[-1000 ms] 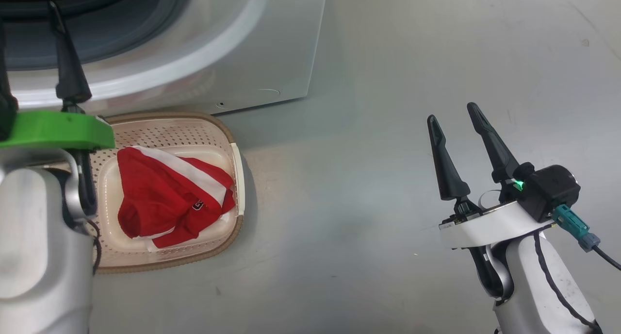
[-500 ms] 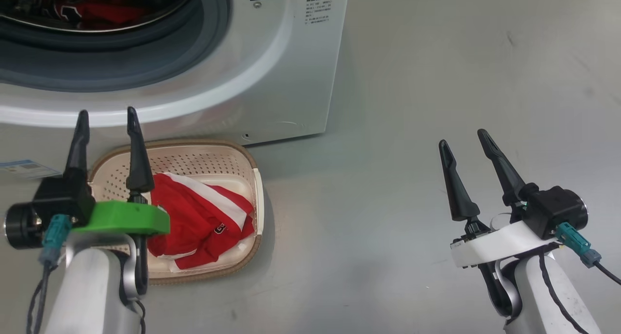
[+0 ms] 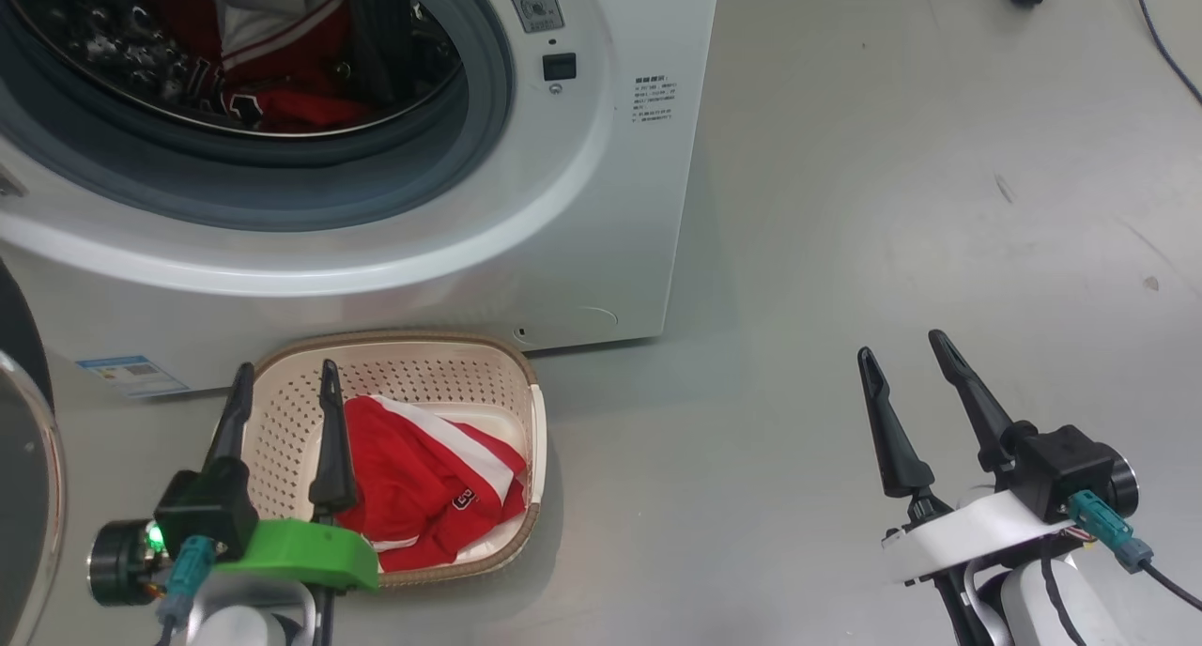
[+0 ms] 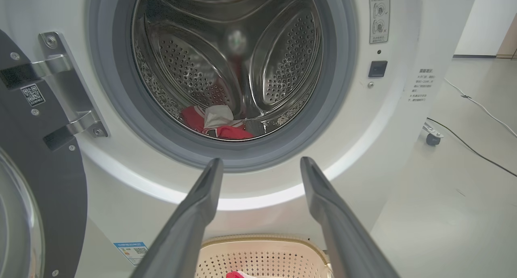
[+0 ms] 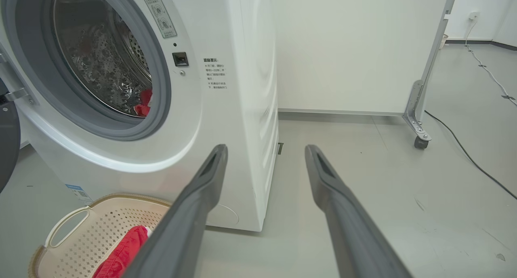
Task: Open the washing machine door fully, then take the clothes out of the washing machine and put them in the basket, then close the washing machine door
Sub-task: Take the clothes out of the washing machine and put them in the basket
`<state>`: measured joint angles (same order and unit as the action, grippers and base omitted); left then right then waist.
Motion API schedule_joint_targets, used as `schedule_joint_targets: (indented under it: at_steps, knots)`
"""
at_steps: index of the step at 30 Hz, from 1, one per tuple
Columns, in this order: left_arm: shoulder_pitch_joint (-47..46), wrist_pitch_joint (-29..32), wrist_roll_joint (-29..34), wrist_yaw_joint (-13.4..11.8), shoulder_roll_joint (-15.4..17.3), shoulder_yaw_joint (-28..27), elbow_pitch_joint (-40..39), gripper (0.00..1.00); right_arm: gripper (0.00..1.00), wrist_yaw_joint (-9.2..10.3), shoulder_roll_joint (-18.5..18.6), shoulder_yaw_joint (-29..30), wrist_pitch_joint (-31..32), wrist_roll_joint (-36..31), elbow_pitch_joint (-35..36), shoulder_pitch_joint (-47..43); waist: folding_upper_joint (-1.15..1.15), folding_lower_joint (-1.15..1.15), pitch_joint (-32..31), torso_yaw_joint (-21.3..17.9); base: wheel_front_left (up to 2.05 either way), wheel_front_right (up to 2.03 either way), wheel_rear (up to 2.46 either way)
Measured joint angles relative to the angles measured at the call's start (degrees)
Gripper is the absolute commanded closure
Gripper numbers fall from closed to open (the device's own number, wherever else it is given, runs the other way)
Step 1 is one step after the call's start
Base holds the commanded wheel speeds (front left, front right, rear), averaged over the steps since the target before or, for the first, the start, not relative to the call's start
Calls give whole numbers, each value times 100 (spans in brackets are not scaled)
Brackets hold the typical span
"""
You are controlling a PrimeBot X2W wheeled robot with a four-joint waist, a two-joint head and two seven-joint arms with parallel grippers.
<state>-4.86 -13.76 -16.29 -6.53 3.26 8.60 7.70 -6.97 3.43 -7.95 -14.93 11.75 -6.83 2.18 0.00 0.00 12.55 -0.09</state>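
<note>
The washing machine [image 3: 601, 205] stands with its door [image 4: 44, 181] swung open to the left, hinge showing. Red clothes [image 3: 272, 92] with white trim lie at the bottom of the steel drum [image 4: 230, 68]; the same clothes [image 4: 216, 124] show in the left wrist view. The cream basket [image 3: 300, 383] sits on the floor before the washer and holds a red garment with a white stripe [image 3: 423, 477]. My left gripper [image 3: 282, 383] hangs open and empty over the basket's left part. My right gripper [image 3: 906, 350] is open and empty over bare floor to the right.
Grey floor [image 3: 892, 205] spreads to the right of the washer. A white panel on a castor [image 5: 420, 142] stands behind it, with a black cable [image 5: 464, 148] running along the floor. A blue label [image 3: 127, 374] sits low on the washer's front.
The head camera has tilted up, bringing the drum and its clothes into sight. My left gripper has drawn back at about the same height, from nearer the washer to above the basket. The right gripper barely moved.
</note>
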Motion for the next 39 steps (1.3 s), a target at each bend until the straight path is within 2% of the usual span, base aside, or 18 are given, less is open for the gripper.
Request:
schedule_joint_targets:
  at_steps: [19, 39]
  knots:
    - [831, -1, -1, 0, -10, 249, -78, 0, 0, 59, -66, -96, 0, -18, -23, -614, 0, 0, -804, 180, 0, 0, 0]
    - [1083, 9, -1, 0, -9, 256, -253, 0, 0, 65, -88, -232, 0, 31, 37, -820, 0, 0, -1000, 103, 0, 0, 0]
